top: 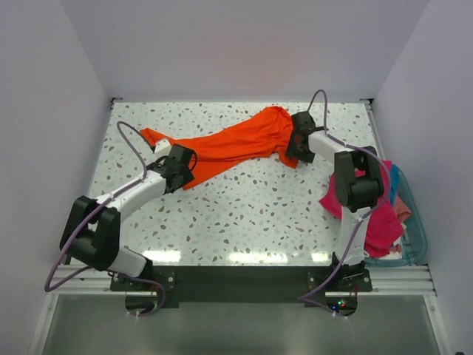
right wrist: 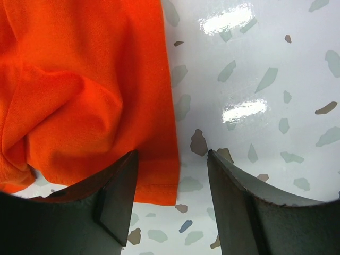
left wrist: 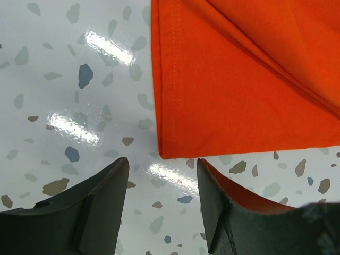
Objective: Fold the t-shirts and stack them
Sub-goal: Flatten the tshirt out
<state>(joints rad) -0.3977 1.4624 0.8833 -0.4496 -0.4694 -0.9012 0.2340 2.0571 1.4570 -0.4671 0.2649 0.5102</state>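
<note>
Orange t-shirt [top: 229,144]: lay bunched on table [top: 244,214], apparently at the spreading step. Left gripper [left wrist: 162,175] and right gripper [right wrist: 172,170] stood spread at its hems. Next move likely called for pinching corners.

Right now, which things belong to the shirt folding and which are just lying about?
Job: orange t-shirt, left gripper, right gripper, both open.
Lying about: magenta-pink t-shirt, paler pink cloth beside it, teal plastic bin, speckled table.
</note>
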